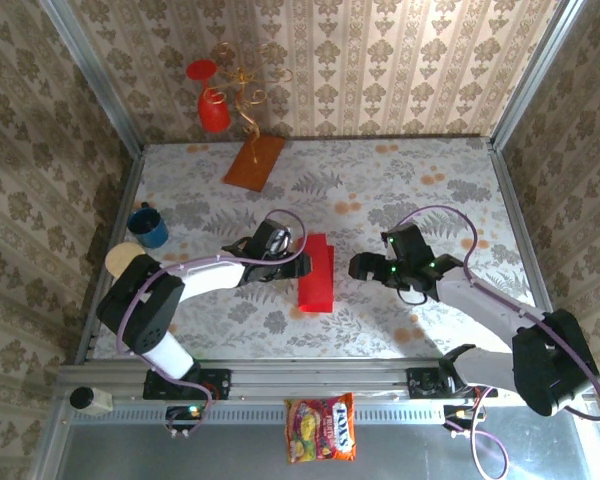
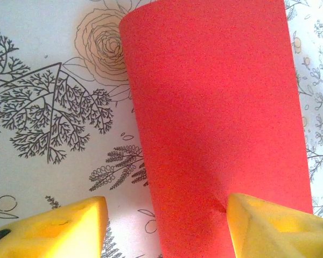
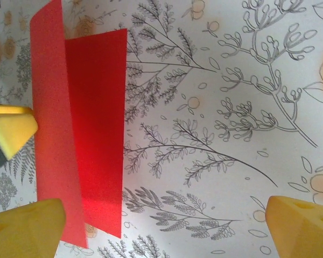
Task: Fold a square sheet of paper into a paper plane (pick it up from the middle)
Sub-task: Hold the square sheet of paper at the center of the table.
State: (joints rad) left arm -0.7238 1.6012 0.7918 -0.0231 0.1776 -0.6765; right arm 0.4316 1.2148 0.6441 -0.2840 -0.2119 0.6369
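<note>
Left claw (image 1: 296, 264) astride a long edge of the folded red sheet of paper (image 1: 317, 272), mid-tabletop (image 1: 400, 190).
Parted roughly halfway and gripping nothing: one pad (image 2: 280, 226) on the sheet, the other on bare tabletop just beside that edge. Outward from there, a narrow doubled rectangle, long axis running from the near side toward the far wall, crosswise to the line between the two arms; upper flap lifted off the lower layer rather than flat. Farther right, right claw (image 1: 359, 266) spread wide and empty, near the opposite long edge, not touching. Left arm nearer, hence probably the one to press the fold.
</note>
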